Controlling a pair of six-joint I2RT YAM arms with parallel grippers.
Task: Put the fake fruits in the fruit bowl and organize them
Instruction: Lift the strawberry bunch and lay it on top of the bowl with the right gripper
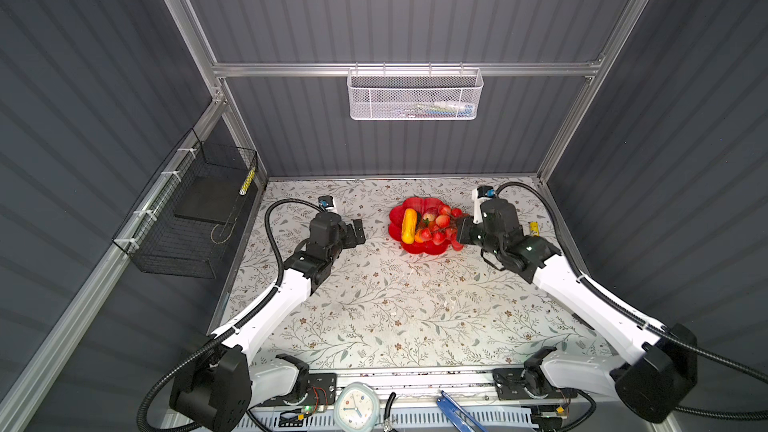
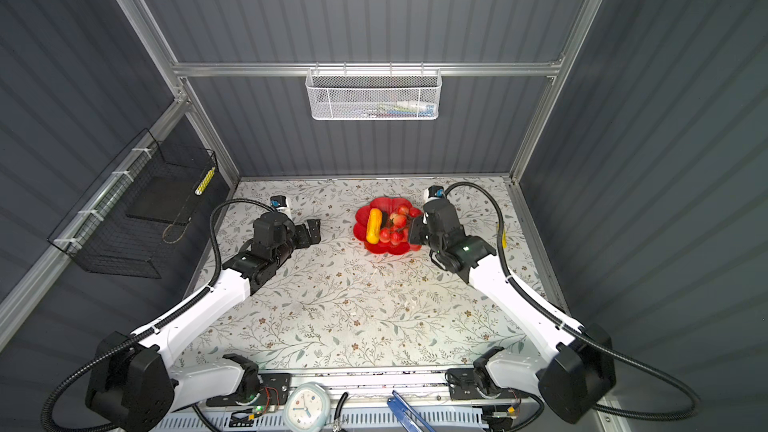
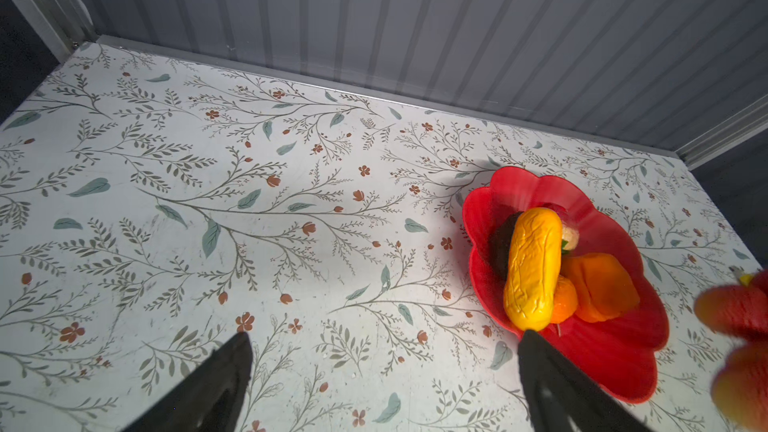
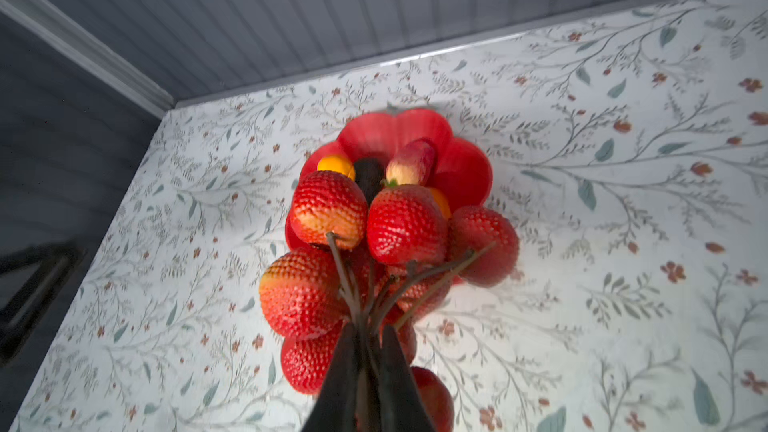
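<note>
- The right gripper (image 4: 365,330) is clenched on the dark stems of the red berry bunch (image 4: 405,224).
- The bunch hangs from that grip at the fruit bowl (image 4: 395,126), on the side towards the right arm. I cannot tell whether it touches the bowl.
- Inside the bowl lie the yellow fruit (image 3: 532,268), avocado (image 3: 503,243), small orange (image 3: 563,305), blocky orange fruit (image 3: 602,284) and peach (image 4: 411,162).
- The left gripper (image 3: 385,335) is spread wide and empty, just beside the bowl.
- Judged step: delivering the last fruit.
- Next move calls for lowering the bunch onto the bare red part (image 3: 615,351) before letting go, so no berries overhang the rim.
</note>
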